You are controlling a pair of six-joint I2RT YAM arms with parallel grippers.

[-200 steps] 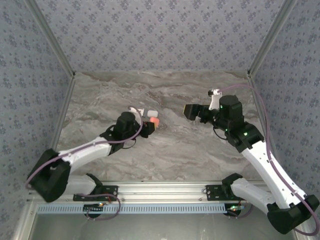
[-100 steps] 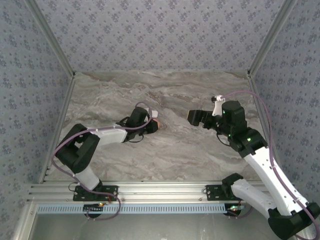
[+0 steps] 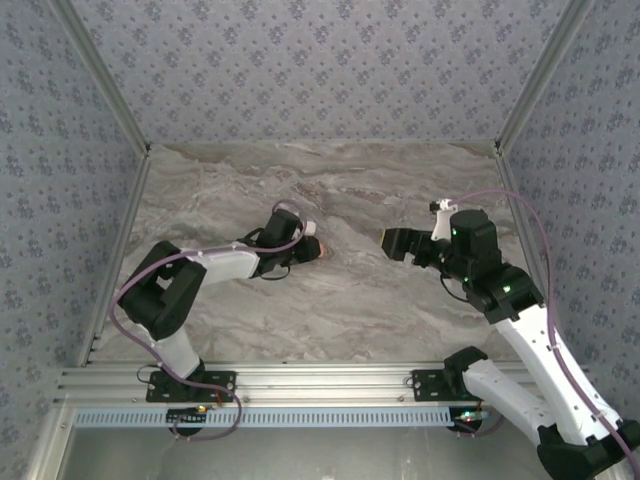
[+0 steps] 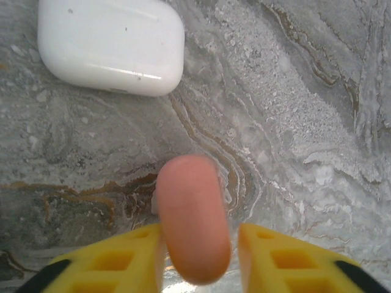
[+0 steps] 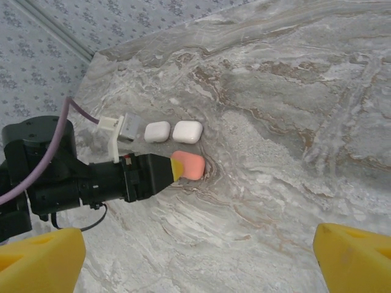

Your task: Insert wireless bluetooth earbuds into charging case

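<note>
A coral-pink charging case [image 4: 192, 213] lies closed on the marble table, standing between the yellow fingers of my left gripper [image 4: 200, 250]. The left finger touches it, while a narrow gap shows at the right finger [image 4: 287, 259], so the jaws are open around it. In the right wrist view the same coral case [image 5: 190, 165] sits at the tip of the left gripper [image 5: 174, 166]. My right gripper [image 3: 393, 243] hovers open and empty over the table's right half. No earbuds are visible; all the cases are closed.
Two closed white cases [image 5: 157, 131] [image 5: 187, 131] lie side by side just beyond the coral one; the nearer white case [image 4: 110, 46] is at the top of the left wrist view. Patterned walls and metal posts enclose the table [image 3: 350, 300].
The left arm has stretched out and dropped low, bringing its gripper down to the table around the coral case. The right gripper has drifted a little to the right and nearer.
</note>
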